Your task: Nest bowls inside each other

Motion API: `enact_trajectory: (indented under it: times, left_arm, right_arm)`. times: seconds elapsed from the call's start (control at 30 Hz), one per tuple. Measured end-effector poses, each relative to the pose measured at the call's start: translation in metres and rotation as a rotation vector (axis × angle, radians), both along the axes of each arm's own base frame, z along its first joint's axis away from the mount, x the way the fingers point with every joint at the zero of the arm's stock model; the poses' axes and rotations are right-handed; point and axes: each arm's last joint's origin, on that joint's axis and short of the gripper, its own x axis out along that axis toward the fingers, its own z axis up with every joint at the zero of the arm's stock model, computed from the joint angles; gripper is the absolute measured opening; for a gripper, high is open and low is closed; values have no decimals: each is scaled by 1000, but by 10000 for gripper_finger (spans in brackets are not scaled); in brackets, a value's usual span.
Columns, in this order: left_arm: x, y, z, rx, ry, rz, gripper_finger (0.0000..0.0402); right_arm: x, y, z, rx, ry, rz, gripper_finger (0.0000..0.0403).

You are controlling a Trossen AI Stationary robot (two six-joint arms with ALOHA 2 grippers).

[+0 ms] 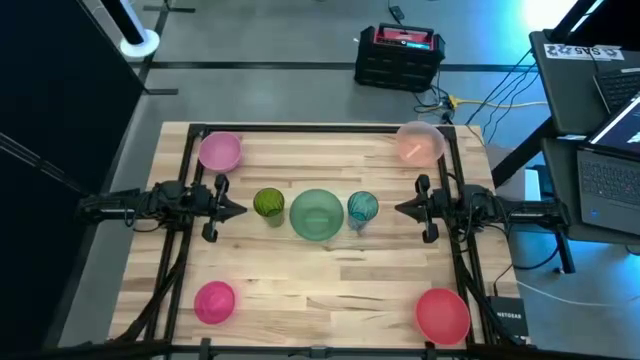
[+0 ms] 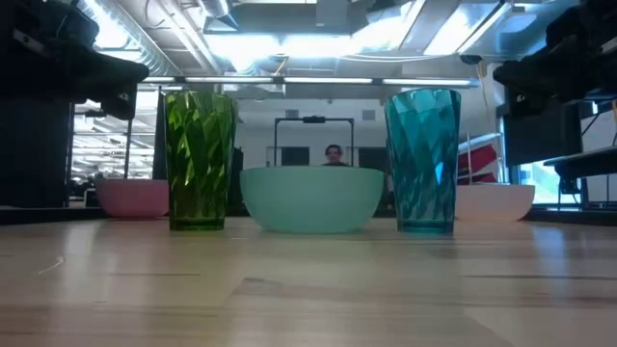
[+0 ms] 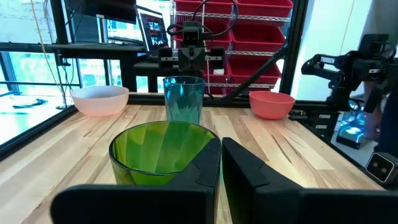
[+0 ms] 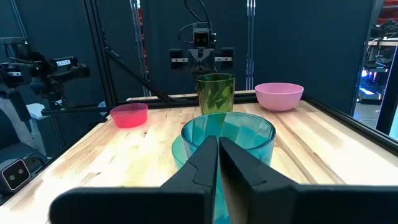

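Three vessels stand upright in a row at the table's middle: a mint-green bowl (image 1: 316, 214), an olive-green glass (image 1: 268, 204) on its left and a teal glass (image 1: 362, 208) on its right. A pink bowl (image 1: 220, 151) sits at the far left corner and a pale pink one (image 1: 419, 143) at the far right. A deeper pink one (image 1: 214, 301) is at the near left and a red one (image 1: 442, 314) at the near right. My left gripper (image 1: 240, 209) is shut and level, just left of the olive-green glass (image 3: 163, 152). My right gripper (image 1: 400, 208) is shut and level, just right of the teal glass (image 4: 228, 134). Neither touches anything.
Black frame rails (image 1: 186, 160) run along the table's left, right and far sides. Beyond the far edge a black case (image 1: 398, 55) stands on the floor, and laptops (image 1: 605, 170) sit off the right side. A person (image 2: 334, 152) shows far behind the table.
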Motion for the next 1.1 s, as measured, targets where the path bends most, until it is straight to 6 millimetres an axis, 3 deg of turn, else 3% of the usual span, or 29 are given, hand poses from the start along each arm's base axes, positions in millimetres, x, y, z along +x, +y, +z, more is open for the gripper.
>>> enact_trajectory:
  times: [1.1]
  left_arm:
    - [0,0,0,24,-3,1,0]
  right_arm:
    - [0,0,0,0,1,0,1]
